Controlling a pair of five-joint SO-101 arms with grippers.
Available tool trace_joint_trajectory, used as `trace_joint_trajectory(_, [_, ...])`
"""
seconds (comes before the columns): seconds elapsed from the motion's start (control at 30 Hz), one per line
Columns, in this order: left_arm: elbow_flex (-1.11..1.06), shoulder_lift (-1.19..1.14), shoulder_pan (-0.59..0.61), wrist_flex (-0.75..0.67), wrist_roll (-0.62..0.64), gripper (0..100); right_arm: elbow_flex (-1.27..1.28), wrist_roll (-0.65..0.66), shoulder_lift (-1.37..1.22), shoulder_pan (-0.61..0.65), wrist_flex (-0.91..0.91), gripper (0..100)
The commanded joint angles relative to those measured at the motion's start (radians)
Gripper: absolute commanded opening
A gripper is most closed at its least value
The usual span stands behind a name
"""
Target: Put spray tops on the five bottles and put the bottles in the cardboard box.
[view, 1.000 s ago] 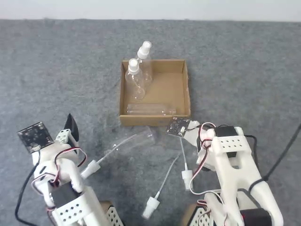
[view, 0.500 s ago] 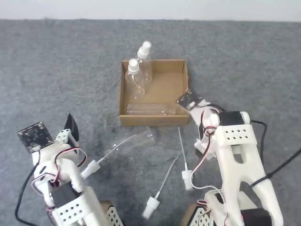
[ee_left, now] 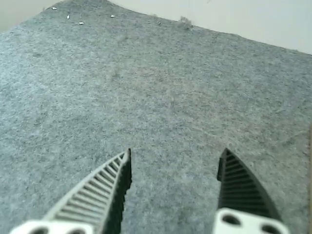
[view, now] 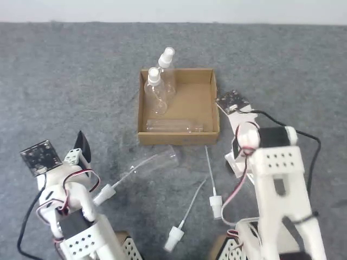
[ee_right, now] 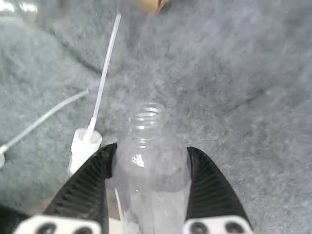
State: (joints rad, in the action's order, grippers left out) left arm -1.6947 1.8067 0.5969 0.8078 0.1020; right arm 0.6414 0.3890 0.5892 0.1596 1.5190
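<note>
Right wrist view: clear, open-mouthed bottle (ee_right: 148,161)

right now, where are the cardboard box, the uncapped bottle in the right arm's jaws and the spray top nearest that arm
cardboard box (view: 196,103), high view, bare floor
uncapped bottle (ee_right: 148,168), right wrist view, clear body
spray top (view: 216,206), high view, white cap

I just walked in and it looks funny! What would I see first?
Probably the right gripper, clamped around a clear bottle with no top. Next, the cardboard box mid-table, with two capped bottles standing at one corner. Loose spray tops lie on the carpet nearby.
</note>
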Motion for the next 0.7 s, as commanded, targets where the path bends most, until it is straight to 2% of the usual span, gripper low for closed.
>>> trace_joint_trajectory(0.0, [0.01,0.012,-0.005,0.011,-0.006,27,-0.06,-0.055,0.185,-0.018,0.01,0.7])
trace_joint_trajectory(0.3, [0.01,0.012,-0.005,0.014,-0.008,27,0.055,-0.097,0.295,-0.025,-0.07,0.6])
trace_joint_trajectory(0.57, [0.018,0.012,-0.008,0.015,-0.109,27,0.201,-0.206,0.378,-0.255,-0.331,0.6])
trace_joint_trajectory(0.67, [0.048,0.012,-0.046,0.046,-0.123,27,0.247,-0.264,0.387,-0.305,-0.389,0.6])
